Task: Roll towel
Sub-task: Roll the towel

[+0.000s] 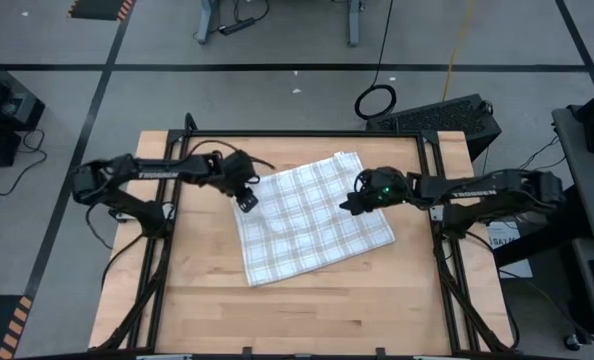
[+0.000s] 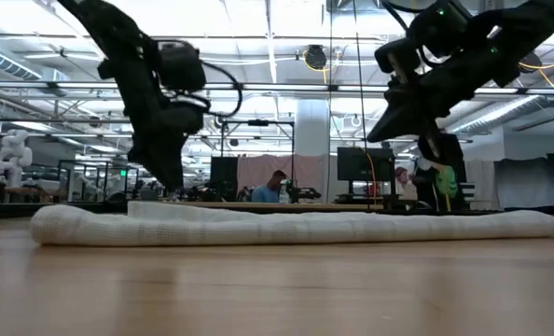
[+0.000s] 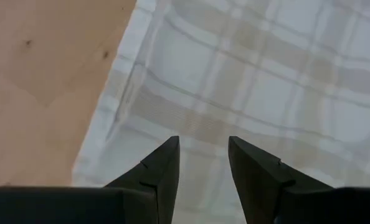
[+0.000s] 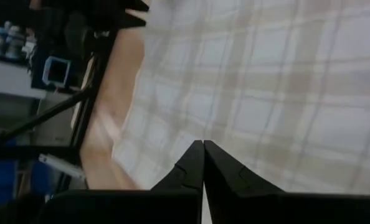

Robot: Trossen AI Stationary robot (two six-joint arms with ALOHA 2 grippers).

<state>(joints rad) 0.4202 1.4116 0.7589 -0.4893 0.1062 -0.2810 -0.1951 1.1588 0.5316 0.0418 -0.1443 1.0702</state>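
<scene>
The towel (image 1: pixel 312 215), white with a tan-grey check, lies spread flat on the wooden table, turned a little askew. The low view shows it as a low white strip (image 2: pixel 296 227). My left gripper (image 1: pixel 247 200) hangs open above the towel's left edge, and its fingers (image 3: pixel 166 168) have nothing between them over the checked cloth (image 3: pixel 266 81). My right gripper (image 1: pixel 349 205) is shut and slants down over the towel's right part (image 4: pixel 284 93), with its tips (image 2: pixel 389 131) well above the cloth.
A black metal frame (image 1: pixel 187 135) runs around the table's far and side edges. Bare wood (image 1: pixel 307 320) stretches between the towel and the table's near edge. Bare wood also shows left of the towel (image 3: pixel 42 74).
</scene>
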